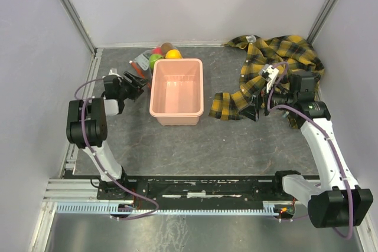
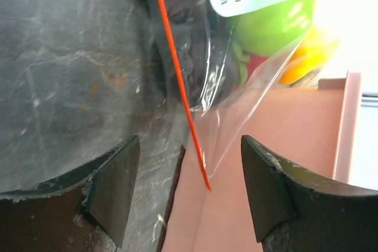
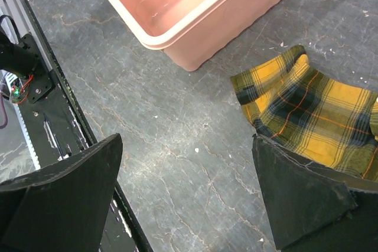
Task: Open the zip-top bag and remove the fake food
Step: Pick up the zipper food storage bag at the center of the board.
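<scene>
Overhead and wrist close-ups, pink tub [image 1: 176, 120] shared

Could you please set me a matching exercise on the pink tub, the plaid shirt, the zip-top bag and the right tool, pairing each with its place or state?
1 pink tub
2 plaid shirt
3 zip-top bag
4 right tool

a open, above bare table
b crumpled, right of the tub
c mid-table, open side up
d fruit inside, by the tub's far left corner

Pairs: 1-c, 2-b, 3-d, 4-a

One zip-top bag [image 1: 140, 61]; one pink tub [image 1: 176, 120]; one plaid shirt [image 1: 283, 51] — four fake fruits [image 1: 155, 60] visible
</scene>
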Controlling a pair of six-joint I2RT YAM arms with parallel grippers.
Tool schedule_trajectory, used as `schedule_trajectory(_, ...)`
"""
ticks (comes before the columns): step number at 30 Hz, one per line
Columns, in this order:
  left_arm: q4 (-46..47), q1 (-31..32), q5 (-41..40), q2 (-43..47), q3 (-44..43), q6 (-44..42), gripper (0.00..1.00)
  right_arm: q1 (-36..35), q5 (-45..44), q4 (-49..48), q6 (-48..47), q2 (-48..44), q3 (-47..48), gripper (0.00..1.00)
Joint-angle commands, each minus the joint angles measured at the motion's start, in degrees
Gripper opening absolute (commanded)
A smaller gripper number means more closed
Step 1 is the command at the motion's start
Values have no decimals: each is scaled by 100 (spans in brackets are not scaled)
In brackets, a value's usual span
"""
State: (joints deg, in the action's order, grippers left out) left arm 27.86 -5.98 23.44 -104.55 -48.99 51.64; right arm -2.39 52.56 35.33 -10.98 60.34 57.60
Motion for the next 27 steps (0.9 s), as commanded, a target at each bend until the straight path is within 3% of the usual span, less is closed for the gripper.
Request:
schedule_trajectory(1,1483,7,412,-519,-364,779,75,-1,301,-72,-76,231,44,99)
schedule_trajectory(5,1445,-4,413,-954,-783,862,68,2,519,12,-186,367,59,99)
schedule_trajectory(15,1502,-4,591,-1383,-1079,999,4,1,681,108,-273,392,94,99)
schedule_trajectory(21,1470,-55,437,-897,-843,784,3,4,731,128,-265,330,102,99)
schedule_trajectory(27,193,-159,-683,781,-186,388,3,0,773,124,-216,282,123,99)
